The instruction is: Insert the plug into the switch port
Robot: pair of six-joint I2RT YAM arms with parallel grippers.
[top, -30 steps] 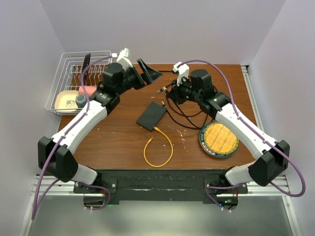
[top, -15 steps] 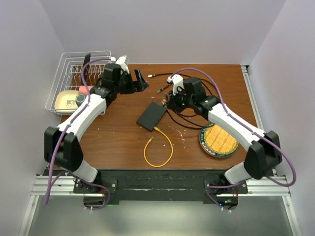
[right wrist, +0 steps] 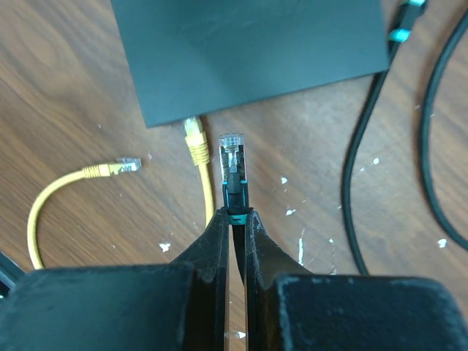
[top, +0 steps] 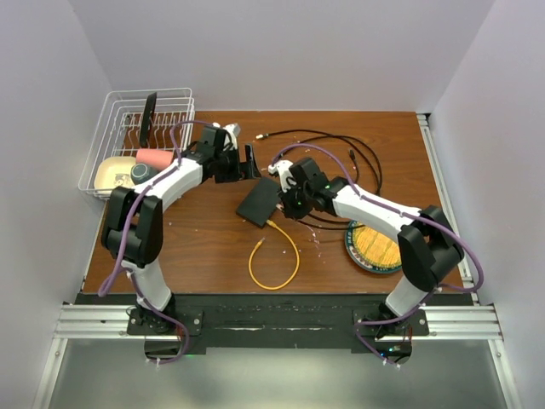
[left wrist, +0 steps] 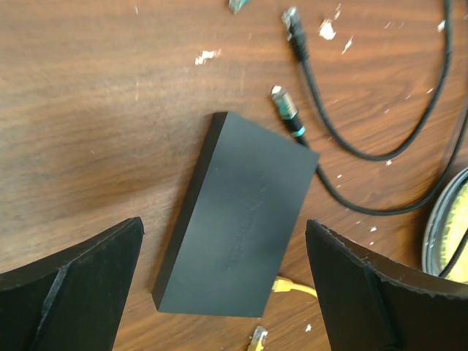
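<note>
**Plug held just short of the switch**

The switch (top: 261, 202), a flat black box, lies mid-table on the wooden table (top: 204, 247). The plug (right wrist: 232, 157), clear-tipped with a teal-banded black boot, points at the switch's right-hand long edge and stands just apart from it. The right gripper (right wrist: 234, 212) is pinched tight on that boot. The left gripper (top: 249, 162) hangs over the switch's far side with its fingers (left wrist: 80, 270) spread wide, holding nothing.

A yellow cable (top: 272, 256) meets the same edge right beside the plug. Loose black cables (top: 341, 141) curl behind, a round plate (top: 375, 243) sits to the right, and a dish rack (top: 111, 128) fills the left corner.

The socket row faces away from every view, so whether the yellow end is seated cannot be told.

Compared with a second ago, both arms have drawn in from the back of the table. The switch has not moved.
</note>
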